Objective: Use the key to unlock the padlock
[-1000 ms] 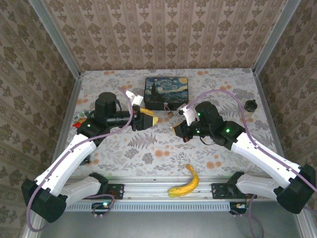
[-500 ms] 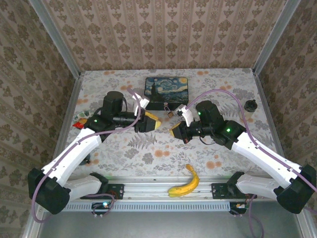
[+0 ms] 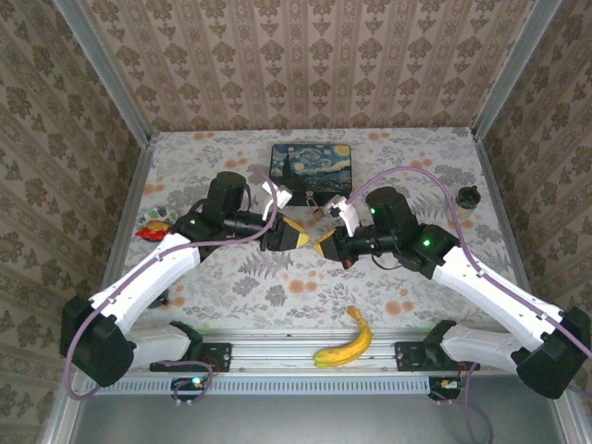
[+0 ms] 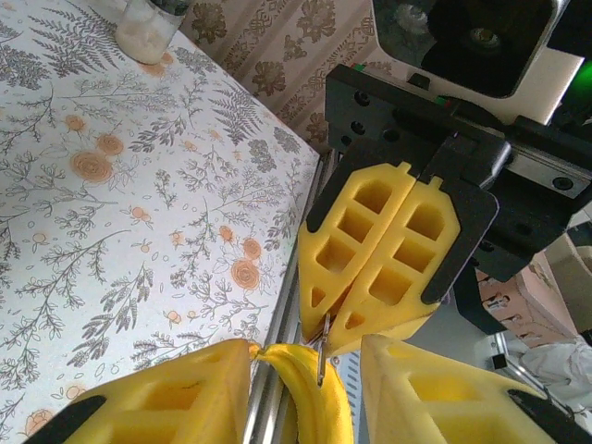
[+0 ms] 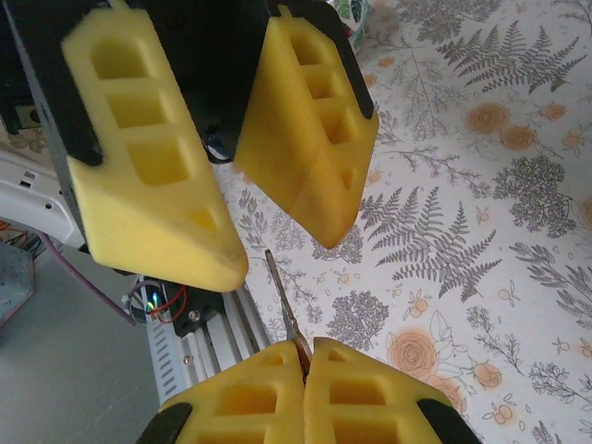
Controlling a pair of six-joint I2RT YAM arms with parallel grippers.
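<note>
Centre: I see the left pincer (image 3: 296,237) and right pincer (image 3: 326,244) tip to tip with the key (image 5: 282,301) between them, so there is no way through.
Behind: the painted tin (image 3: 311,168) and padlock (image 3: 317,205) crowd the far side.
Front: the bench (image 3: 277,287) lies open up to the banana (image 3: 347,339).

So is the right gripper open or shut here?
Shut. In the right wrist view the right gripper has its yellow fingers pressed together, with the key pinched between their tips and its thin blade sticking out.
</note>
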